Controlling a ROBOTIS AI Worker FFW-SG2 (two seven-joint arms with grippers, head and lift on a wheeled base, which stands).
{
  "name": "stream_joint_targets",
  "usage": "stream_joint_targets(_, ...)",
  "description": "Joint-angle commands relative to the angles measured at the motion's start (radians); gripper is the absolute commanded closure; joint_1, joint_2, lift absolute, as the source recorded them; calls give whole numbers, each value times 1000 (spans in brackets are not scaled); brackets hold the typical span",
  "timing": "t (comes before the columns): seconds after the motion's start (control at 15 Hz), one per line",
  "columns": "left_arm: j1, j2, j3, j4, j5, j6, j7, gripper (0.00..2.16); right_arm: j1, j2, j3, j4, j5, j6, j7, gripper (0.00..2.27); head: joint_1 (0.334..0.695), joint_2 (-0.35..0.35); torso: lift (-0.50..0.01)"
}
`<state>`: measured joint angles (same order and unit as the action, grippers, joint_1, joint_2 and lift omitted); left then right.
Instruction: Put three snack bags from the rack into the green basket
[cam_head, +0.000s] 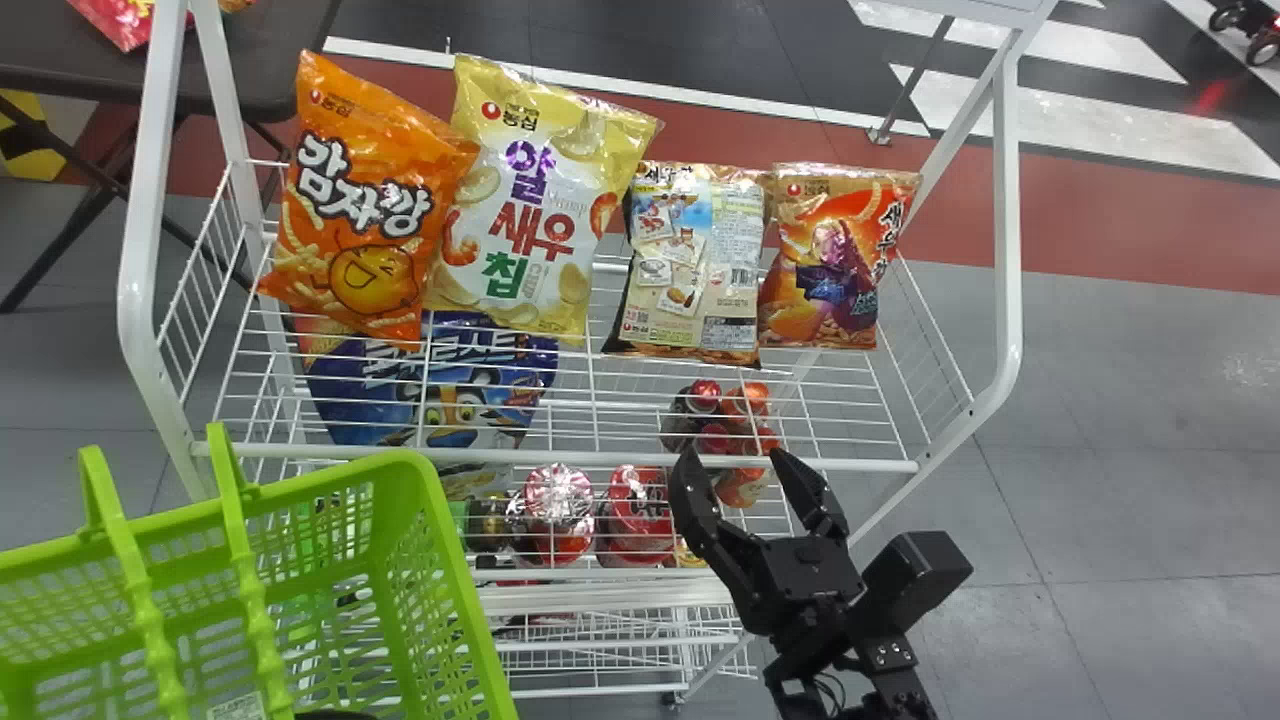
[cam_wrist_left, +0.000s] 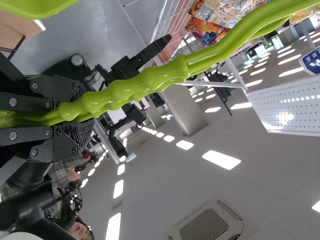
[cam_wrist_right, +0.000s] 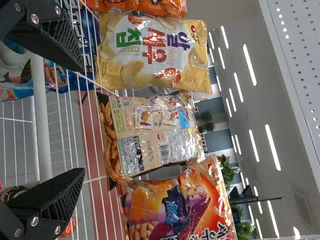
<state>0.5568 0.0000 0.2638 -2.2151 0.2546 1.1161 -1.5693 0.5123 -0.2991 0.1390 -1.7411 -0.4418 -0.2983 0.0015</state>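
Right claw (cam_head: 732, 454) wide open, nothing in it. Head view: it's at lower right of centre, tips near the rack's front rail (cam_head: 560, 456). Rail crosses the frame between claw and the upper bags. Four of those in a row across the upper half: orange bag (cam_head: 350, 260) far left, yellow bag (cam_head: 540, 200), back-facing beige bag (cam_head: 695, 265), red-orange bag (cam_head: 835, 260) at right. Blue bag (cam_head: 430, 390) below the left pair, seen through wires. Foil-topped cups (cam_head: 640, 510) at lower centre. Green basket (cam_head: 462, 590) lower left.

Left wrist view: left claw (cam_wrist_left: 75, 117) closed on the basket's green handle (cam_wrist_left: 135, 82), which runs from left edge to upper right.

Right wrist view: jaws far apart at upper left and lower left, white rail upright in frame between them. Yellow bag top centre, beige bag mid-frame, red-orange one at bottom, overlapping the beige. Jaws not on any bag.
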Motion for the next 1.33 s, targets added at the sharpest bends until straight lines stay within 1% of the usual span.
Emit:
stream_joint_targets(0.0,0,-3,0,0,0,0,-11,2145,0,0,1,0,0,0,0,97,695,-276,0)
stream_joint_targets(0.73,-3,-3,-2,0,-2,0,-11,2145,-12,0,11,0,0,-3,0,97,695,-267,0)
stream_joint_targets(0.93,-8,-3,-2,0,-5,18,-11,2145,-67,9,28,5,8,6,9,97,695,-261,0)
stream_joint_targets(1.07,-9,-3,0,0,-5,25,-11,2145,-115,20,50,5,9,71,20,97,695,-247,0)
stream_joint_targets(1.27,-9,-3,2,0,-11,31,-11,2145,-212,23,108,2,20,181,22,97,695,-187,0)
